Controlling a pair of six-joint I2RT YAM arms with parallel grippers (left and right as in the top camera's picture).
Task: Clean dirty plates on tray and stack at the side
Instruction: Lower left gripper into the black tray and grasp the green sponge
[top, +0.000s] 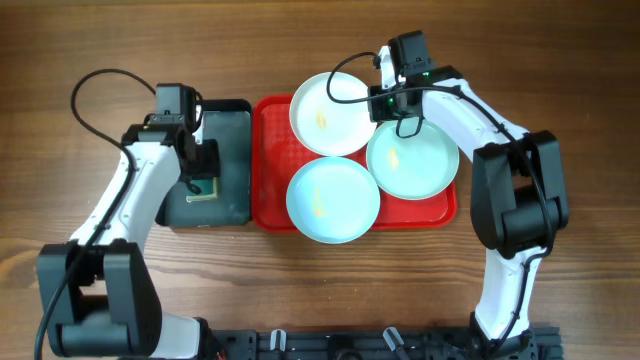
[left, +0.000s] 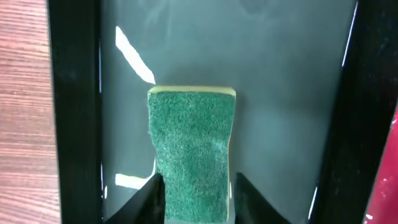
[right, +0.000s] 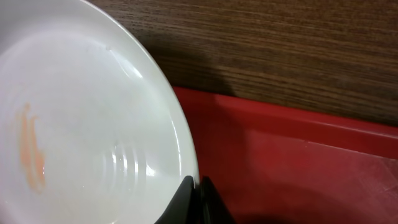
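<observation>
The red tray (top: 270, 205) holds three plates. The white plate (top: 330, 112) lies at the tray's far edge, tilted over the rim, with an orange smear. Two aqua plates (top: 333, 200) (top: 412, 158) lie in front and to the right, each with a yellowish smear. My right gripper (top: 383, 95) is shut on the white plate's right rim. The right wrist view shows its fingers (right: 198, 186) pinching the white plate (right: 87, 124) above the red tray (right: 298, 162). My left gripper (left: 199, 180) is open and hovers above a green sponge (left: 191, 152).
The sponge (top: 200, 187) lies in a black tray (top: 232, 130) left of the red tray; its dark rim shows in the left wrist view (left: 74, 93). Bare wooden table (top: 560, 80) surrounds both trays. A black rail runs along the front edge.
</observation>
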